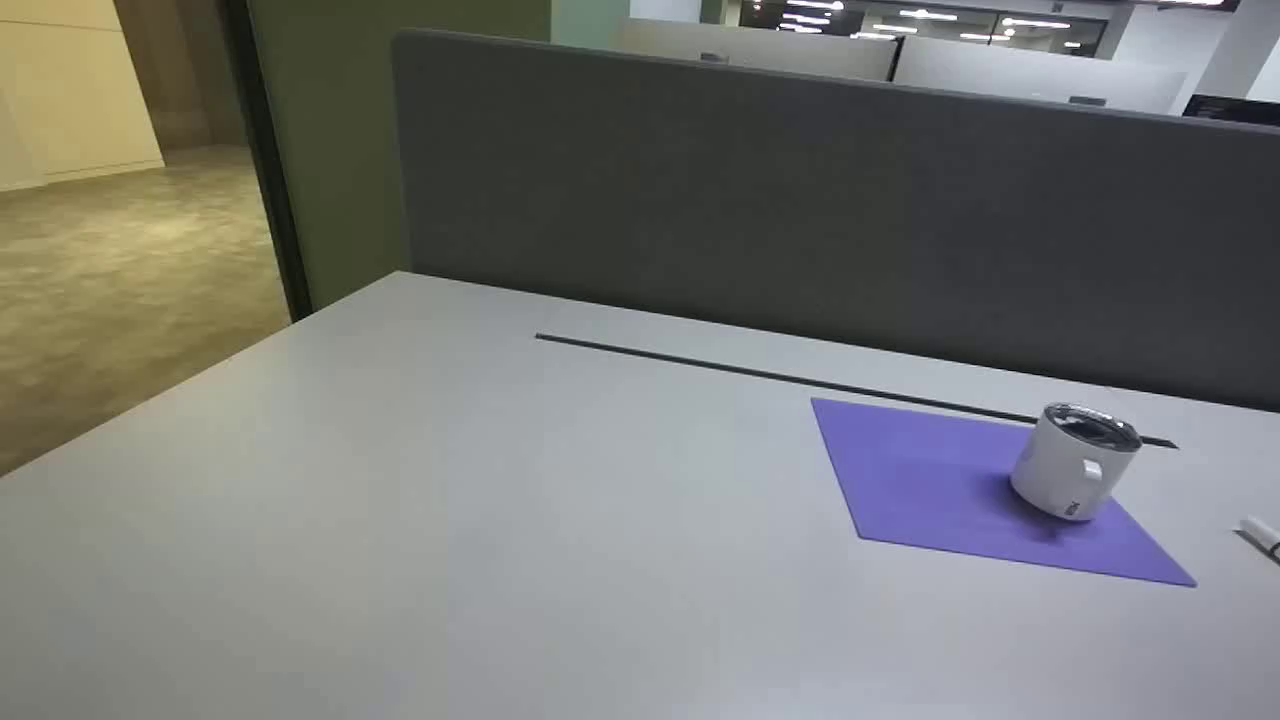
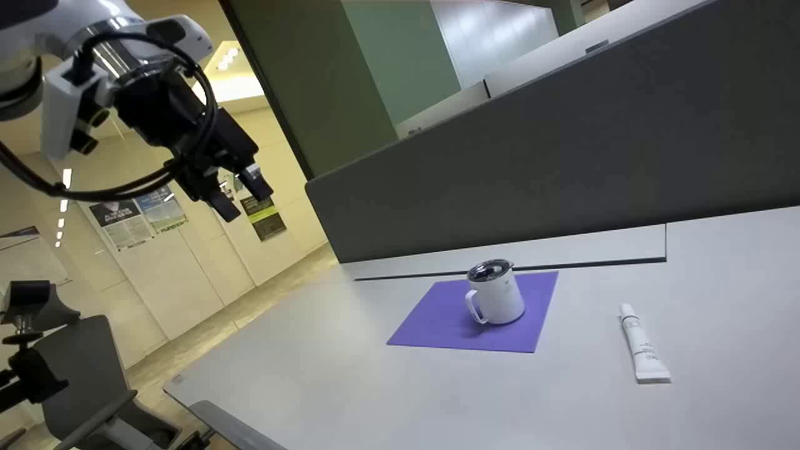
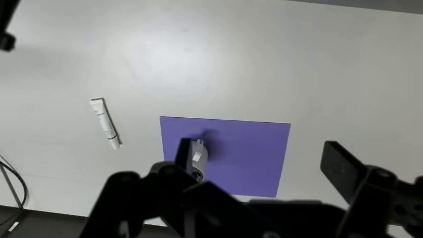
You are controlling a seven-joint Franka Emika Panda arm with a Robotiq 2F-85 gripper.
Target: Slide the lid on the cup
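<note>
The cup (image 1: pixel 1062 478) is a short white mug with a handle, upright on the purple mat (image 1: pixel 915 480). It also shows in an exterior view (image 2: pixel 500 301). The lid (image 1: pixel 1096 428) is a round dark, partly see-through piece in the cup's mouth, with a shiny rim around it; it also shows in an exterior view (image 2: pixel 489 270). My gripper (image 2: pixel 246 202) is open and empty, high above the table and well apart from the cup. In the wrist view the gripper (image 3: pixel 259 152) has its fingers wide apart; one finger hides part of the cup (image 3: pixel 202 160) and lid (image 3: pixel 197 175).
A white tube (image 2: pixel 644 347) lies on the table beside the mat; it also shows in the wrist view (image 3: pixel 105 123). A tall dark grey partition (image 1: pixel 800 210) stands along the table's back edge. A thin dark strip (image 1: pixel 740 370) runs before it. A chair (image 2: pixel 87 369) stands off the table.
</note>
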